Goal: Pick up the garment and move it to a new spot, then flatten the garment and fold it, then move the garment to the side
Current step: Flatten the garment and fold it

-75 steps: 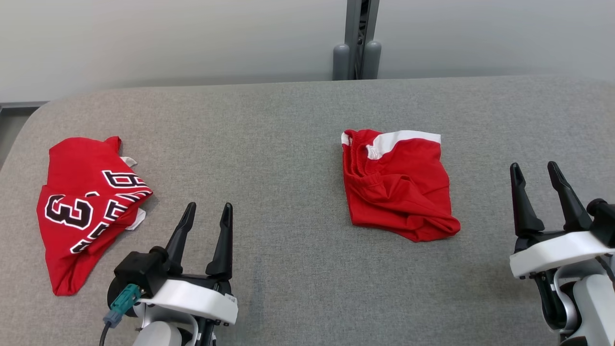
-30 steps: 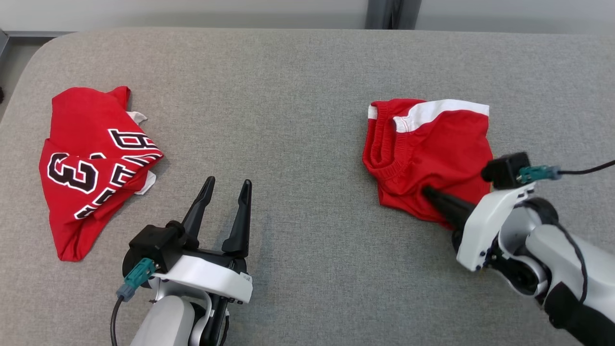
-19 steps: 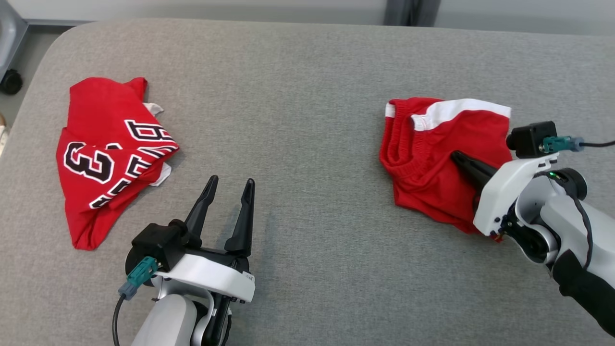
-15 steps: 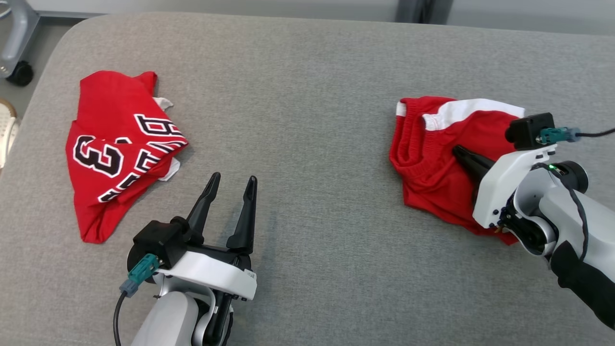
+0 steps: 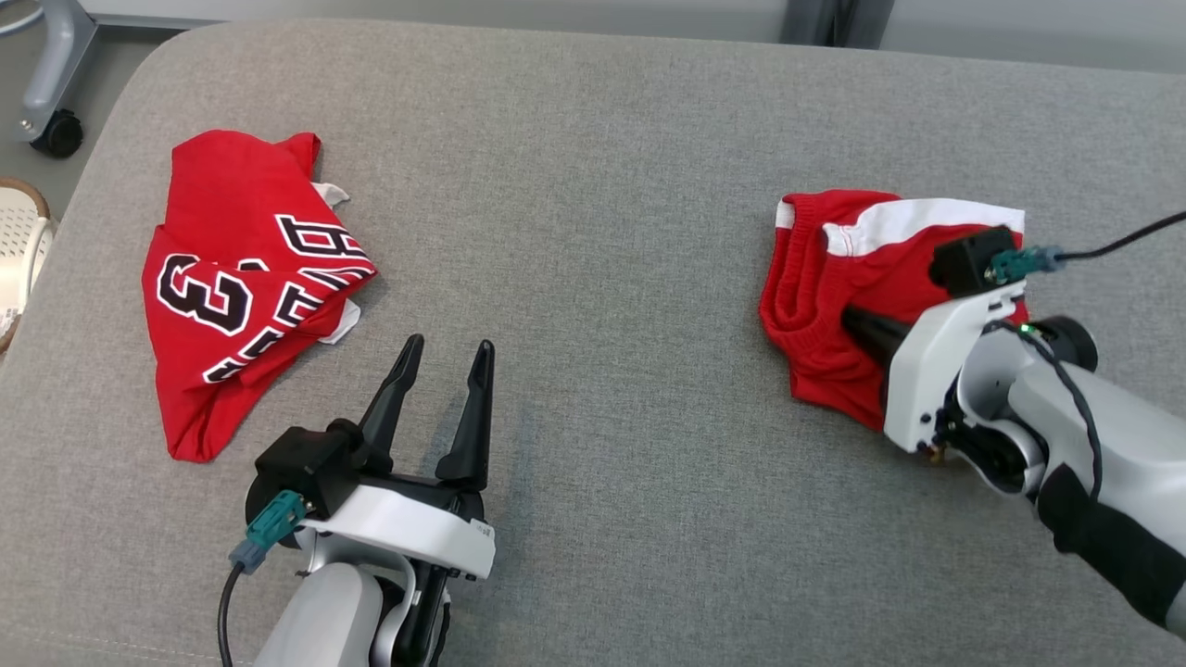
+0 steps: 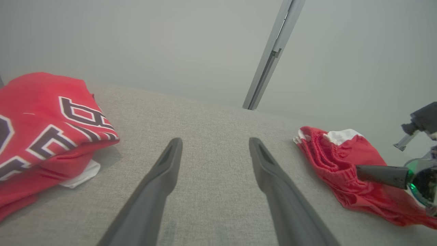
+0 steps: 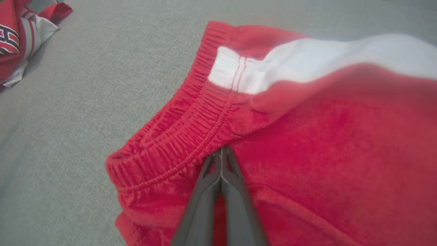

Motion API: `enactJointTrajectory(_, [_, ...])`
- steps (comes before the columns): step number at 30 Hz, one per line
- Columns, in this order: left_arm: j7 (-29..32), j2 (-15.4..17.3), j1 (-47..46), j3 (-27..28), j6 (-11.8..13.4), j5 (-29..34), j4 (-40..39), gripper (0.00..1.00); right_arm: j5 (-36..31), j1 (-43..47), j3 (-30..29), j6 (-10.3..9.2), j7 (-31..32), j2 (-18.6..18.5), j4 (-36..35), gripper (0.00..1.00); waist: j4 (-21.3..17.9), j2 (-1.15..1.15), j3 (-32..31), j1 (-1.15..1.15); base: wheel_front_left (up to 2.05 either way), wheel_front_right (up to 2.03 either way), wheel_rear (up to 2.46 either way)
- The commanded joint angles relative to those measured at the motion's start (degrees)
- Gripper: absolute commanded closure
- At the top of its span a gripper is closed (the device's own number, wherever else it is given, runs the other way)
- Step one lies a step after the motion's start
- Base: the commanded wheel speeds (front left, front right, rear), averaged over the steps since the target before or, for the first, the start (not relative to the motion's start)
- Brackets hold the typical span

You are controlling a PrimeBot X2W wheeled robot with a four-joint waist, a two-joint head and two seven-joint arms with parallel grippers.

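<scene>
**Operator:** Report the position of the garment.

**Technician:** The red knit shorts (image 5: 820,315), with a white side stripe (image 5: 917,222) and a gathered elastic waistband (image 7: 177,143), lie bunched on the right half of the grey fabric-covered counter (image 5: 593,232). The right gripper (image 7: 221,152) is on them. Its fingers (image 7: 205,191) are clenched together, tips just below the waistband seam, and a pinch of red cloth appears to be caught between them.

**Operator:** Progress against the task?

**Technician:** Judged to be at the first step. The grasp is made, but most of the shorts rest on the counter, so the lift and the move to a new spot are not yet done. Flattening, folding and the final move to the side are all outstanding. The cloth is crumpled in several layers, so expect it to hang unevenly when raised.

**Operator:** State of the other arm?

**Technician:** The left gripper (image 5: 447,345) hovers over the counter near its front edge. Its fingers are spread wide, grasping nothing, well apart from the shorts.

**Operator:** Surroundings and obstructions?

**Technician:** A red jersey with black-and-white lettering and a numeral 3 (image 5: 232,287) lies crumpled on the left of the counter, well apart from the shorts. The stretch of counter between the two garments would serve as the new spot. Beyond the far left corner are a black castor on a grey frame (image 5: 57,139) and a pale perforated basket (image 5: 20,250). A grey metal post (image 6: 269,58) stands behind the far edge. Nothing lies in the right arm's path.
</scene>
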Motion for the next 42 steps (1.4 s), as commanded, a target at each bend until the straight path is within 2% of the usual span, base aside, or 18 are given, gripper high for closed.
enactJointTrajectory(1, [-0.20, 0.23, -1.05, -0.09, 0.09, -0.11, -0.31, 0.00, 0.36, -1.06, 0.13, 0.00, -0.56, 0.14, 0.78, 1.00, 0.16, 0.00, 0.41, 0.00, 0.00, 0.00, 0.00])
enactJointTrajectory(15, [-0.20, 0.23, -2.18, -1.11, 0.05, -0.71, -0.45, 0.00, 1.66, -7.51, 1.07, 0.00, -4.44, 1.50, 9.39, 1.00, 3.37, 0.00, 3.09, 0.00, 0.00, 0.00, 0.00])
enactJointTrajectory(21, [-0.20, 0.23, -2.22, -1.42, 0.22, -0.97, -0.39, 0.00, 1.92, -7.21, 1.68, 0.00, -3.42, 2.43, 8.55, 1.00, 3.72, 0.00, 3.17, 0.00, 0.00, 0.00, 0.00])
enactJointTrajectory(29, [-0.20, 0.24, -1.30, -0.66, 0.45, -0.92, 0.17, 0.00, -0.02, -3.86, 2.46, 0.00, -1.37, 2.38, 6.61, 1.00, 2.23, 0.00, 1.00, 0.00, 0.00, 0.00, 0.00])
enactJointTrajectory(36, [-0.20, 0.24, -0.14, -0.01, 0.42, -0.19, 0.60, 0.00, 2.09, -4.49, 2.40, 0.00, -5.60, 2.34, 5.34, 1.00, -0.16, 0.00, -2.04, 0.00, 0.00, 0.00, 0.00])
enactJointTrajectory(42, [-0.20, 0.24, 1.51, 1.20, 0.28, 0.56, 0.84, 0.00, 2.65, -4.04, 2.42, 0.00, -10.03, 0.88, 4.34, 1.00, -2.55, 0.00, -5.70, 0.00, 0.00, 0.00, 0.00])
